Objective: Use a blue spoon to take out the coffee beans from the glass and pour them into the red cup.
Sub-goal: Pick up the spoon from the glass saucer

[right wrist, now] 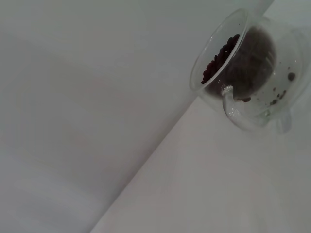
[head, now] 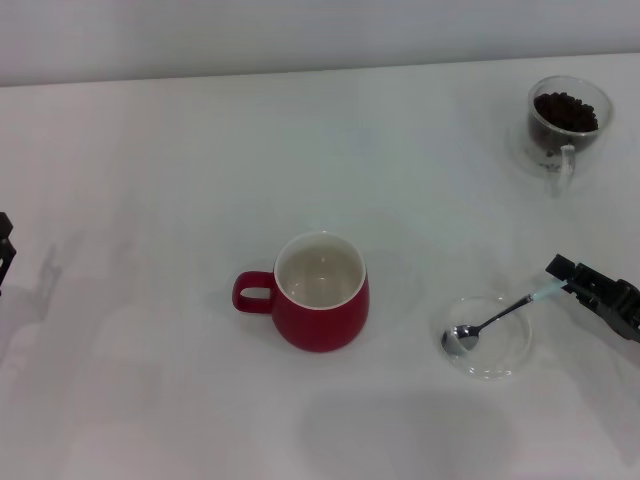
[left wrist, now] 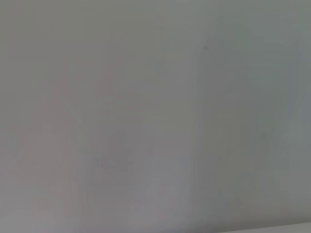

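Note:
The red cup [head: 322, 305] stands upright mid-table, white inside showing, handle pointing left. The glass [head: 567, 125] with coffee beans [head: 566, 111] stands at the far right; the right wrist view shows the glass [right wrist: 245, 73] and its coffee beans [right wrist: 221, 60] too. The blue spoon [head: 497, 319] has its silver bowl in a shallow clear dish [head: 487, 337], and its pale handle rises to the right. My right gripper [head: 566, 282] is closing on that handle end at the right edge. My left gripper [head: 5, 252] sits parked at the left edge.
The white table runs back to a pale wall. The dish lies right of the red cup, and the glass stands well behind the dish. The left wrist view shows only plain pale surface.

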Controlling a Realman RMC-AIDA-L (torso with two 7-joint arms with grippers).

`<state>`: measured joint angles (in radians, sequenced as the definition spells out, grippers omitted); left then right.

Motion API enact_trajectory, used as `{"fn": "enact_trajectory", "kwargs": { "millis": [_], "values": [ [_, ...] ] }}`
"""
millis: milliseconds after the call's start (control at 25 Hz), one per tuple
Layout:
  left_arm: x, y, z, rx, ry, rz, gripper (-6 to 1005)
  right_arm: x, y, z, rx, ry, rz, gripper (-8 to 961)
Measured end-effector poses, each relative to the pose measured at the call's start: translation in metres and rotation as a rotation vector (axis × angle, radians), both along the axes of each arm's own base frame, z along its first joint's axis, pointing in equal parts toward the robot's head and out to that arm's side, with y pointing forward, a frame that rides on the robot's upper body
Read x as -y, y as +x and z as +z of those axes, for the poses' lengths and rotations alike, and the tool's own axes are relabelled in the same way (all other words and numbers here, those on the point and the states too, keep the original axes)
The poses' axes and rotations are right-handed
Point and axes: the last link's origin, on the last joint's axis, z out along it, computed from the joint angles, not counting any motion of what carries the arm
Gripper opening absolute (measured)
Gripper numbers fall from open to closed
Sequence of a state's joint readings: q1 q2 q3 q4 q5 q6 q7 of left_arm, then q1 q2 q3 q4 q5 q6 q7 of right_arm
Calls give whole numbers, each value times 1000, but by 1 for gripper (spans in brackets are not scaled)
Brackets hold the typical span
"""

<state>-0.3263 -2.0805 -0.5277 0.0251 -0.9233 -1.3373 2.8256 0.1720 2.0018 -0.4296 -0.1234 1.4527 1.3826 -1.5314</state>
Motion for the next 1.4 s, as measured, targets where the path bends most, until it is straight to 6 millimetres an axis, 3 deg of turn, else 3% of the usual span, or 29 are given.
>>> {"fn": "enact_trajectory", "kwargs": {
  "millis": [400,600,1400],
  "values": [
    [-4,1,-2,-3,-8,7,594,-3,0,-1,-1,-2,-9,375],
    [-5,0,-3,-5,-13,15,593,-4,2,-2,-9,-7,-30,273],
    [-7,0,-6,-8,-25,25,593,-6,-2,-4,-27,-12,-19,184]
  ]
}}
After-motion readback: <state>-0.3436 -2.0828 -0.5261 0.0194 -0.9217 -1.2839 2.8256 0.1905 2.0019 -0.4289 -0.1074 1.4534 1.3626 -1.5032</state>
